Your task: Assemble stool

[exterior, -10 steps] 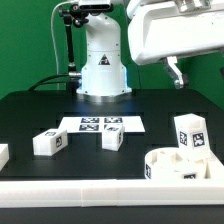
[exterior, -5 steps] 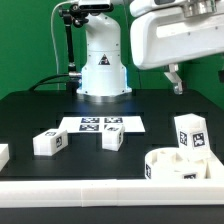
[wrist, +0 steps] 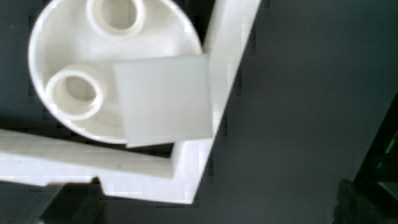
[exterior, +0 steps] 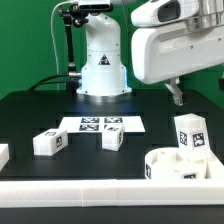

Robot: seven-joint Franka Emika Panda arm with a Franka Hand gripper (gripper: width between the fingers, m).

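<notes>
White plastic stool parts lie on the black table (exterior: 30,105). The round seat (exterior: 172,165) sits at the exterior view's front right, and an upright leg (exterior: 190,133) stands in it. A second leg (exterior: 50,142) and a third leg (exterior: 113,138) lie near the marker board (exterior: 100,124). The claw (exterior: 178,95) hangs in the air above the seat and the upright leg, jaws spread wide, gripping nothing.
</notes>
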